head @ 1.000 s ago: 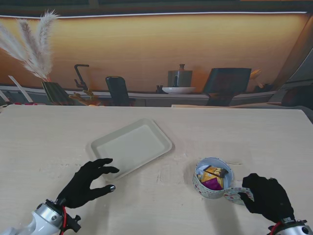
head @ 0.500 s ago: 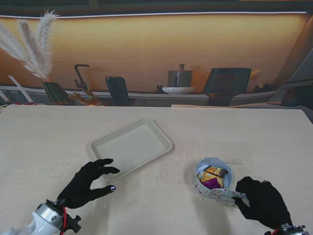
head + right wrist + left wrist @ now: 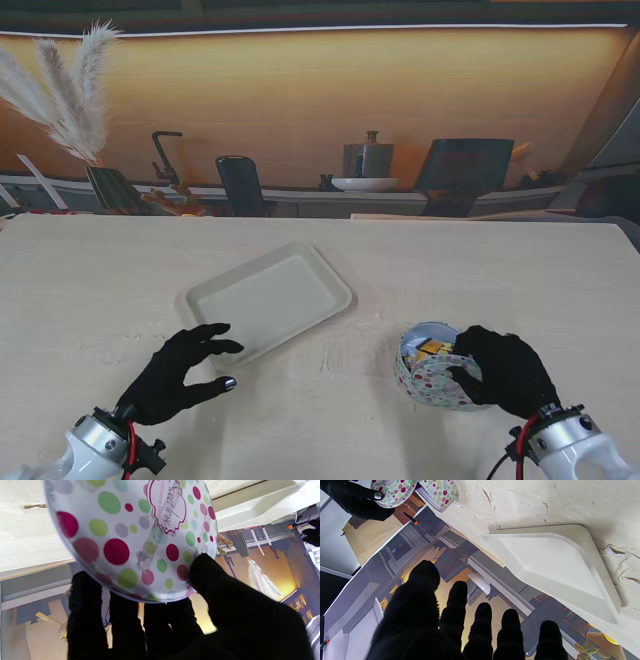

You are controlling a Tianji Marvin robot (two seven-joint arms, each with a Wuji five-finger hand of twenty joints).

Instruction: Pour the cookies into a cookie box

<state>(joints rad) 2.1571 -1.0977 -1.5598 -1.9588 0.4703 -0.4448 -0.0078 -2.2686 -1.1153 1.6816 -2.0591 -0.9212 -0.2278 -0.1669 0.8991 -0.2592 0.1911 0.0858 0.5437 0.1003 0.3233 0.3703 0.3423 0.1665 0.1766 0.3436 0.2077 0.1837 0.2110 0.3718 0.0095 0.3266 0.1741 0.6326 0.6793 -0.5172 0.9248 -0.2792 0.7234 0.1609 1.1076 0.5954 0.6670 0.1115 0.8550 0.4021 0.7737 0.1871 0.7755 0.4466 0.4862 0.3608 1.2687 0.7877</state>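
A round polka-dot tin (image 3: 424, 329) stands on the table to my right, with wrapped cookies (image 3: 433, 349) showing inside. My right hand (image 3: 503, 371) holds the tin's polka-dot lid (image 3: 438, 384), thumb on one side and fingers on the other (image 3: 135, 537). The lid is held tilted against the tin's near side and covers part of the opening. A shallow white tray (image 3: 270, 298) lies farther left. My left hand (image 3: 185, 372) rests open, fingers spread, by the tray's near corner. The left wrist view shows the tray (image 3: 552, 560), the tin (image 3: 442, 492) and the lid (image 3: 392, 492).
The pale wooden table (image 3: 520, 270) runs back to a printed kitchen backdrop (image 3: 320, 110). The tray's rim (image 3: 255, 507) shows beyond the lid in the right wrist view.
My right hand has moved the lid it already held leftward and up onto the tin's near side. The left hand has not moved.
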